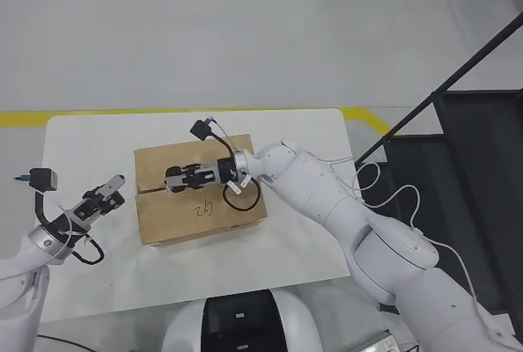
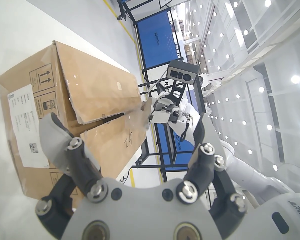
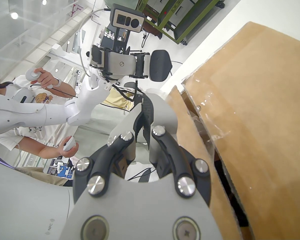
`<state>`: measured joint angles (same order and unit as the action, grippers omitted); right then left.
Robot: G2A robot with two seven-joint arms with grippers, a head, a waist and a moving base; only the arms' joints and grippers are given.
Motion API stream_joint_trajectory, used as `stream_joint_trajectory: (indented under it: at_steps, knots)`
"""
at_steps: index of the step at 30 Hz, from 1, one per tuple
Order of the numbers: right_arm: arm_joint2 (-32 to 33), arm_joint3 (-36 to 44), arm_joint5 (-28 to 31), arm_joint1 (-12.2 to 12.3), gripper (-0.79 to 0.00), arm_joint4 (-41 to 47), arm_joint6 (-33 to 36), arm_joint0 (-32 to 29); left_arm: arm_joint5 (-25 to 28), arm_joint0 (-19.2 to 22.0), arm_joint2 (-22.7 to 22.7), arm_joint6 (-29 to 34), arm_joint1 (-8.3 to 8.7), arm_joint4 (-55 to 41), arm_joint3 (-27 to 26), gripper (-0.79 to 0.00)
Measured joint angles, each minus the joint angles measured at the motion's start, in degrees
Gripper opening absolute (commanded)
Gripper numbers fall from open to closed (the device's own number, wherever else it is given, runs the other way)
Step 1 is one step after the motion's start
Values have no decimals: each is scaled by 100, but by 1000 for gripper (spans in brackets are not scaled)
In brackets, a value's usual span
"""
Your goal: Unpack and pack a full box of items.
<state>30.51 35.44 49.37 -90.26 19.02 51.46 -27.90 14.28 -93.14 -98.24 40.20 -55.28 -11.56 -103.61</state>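
A brown cardboard box (image 1: pixel 200 207) lies in the middle of the white table (image 1: pixel 297 255). Its top flaps are slit along the centre seam, with torn clear tape (image 2: pixel 137 119) hanging there. One flap (image 2: pixel 97 81) is tilted up slightly, leaving a dark gap. My right gripper (image 1: pixel 169 179) is over the seam, shut, its fingers (image 3: pixel 162 111) right beside the flap's edge (image 3: pixel 182 131); I see nothing between them. My left gripper (image 1: pixel 110 191) hovers open to the left of the box (image 2: pixel 27 116), apart from it, with its fingers (image 2: pixel 52 126) spread wide.
A black metal frame and steps (image 1: pixel 473 167) stand just off the table's right side. A yellow floor line (image 1: pixel 15 118) runs behind the table. Bare table surface lies in front of the box and along its left side.
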Motion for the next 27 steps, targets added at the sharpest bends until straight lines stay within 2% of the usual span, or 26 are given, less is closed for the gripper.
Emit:
stream_joint_trajectory:
  at_steps: [17, 18, 19, 20, 21, 27]
  knots:
    - [-163, -702, -308, -435, -785, -403, -269, 187, -58, -57, -80, 20, -7, 63, -51, 0]
    - [-163, -724, -315, -453, -730, -407, -269, 191, -60, -60, -81, 23, -7, 67, -52, 0]
    - [-162, -744, -321, -470, -502, -414, -265, 198, -63, -62, -81, 27, -8, 68, -52, 0]
    - [-161, -768, -329, -493, -55, -421, -251, 209, -66, -64, -83, 30, -9, 69, -54, 0]
    - [-161, -781, -340, -509, 0, -421, -225, 217, -68, -65, -85, 31, -9, 68, -57, 0]
    - [-77, -851, -264, -571, 0, -318, 9, 321, -49, -93, -95, 17, -14, 98, -105, 0]
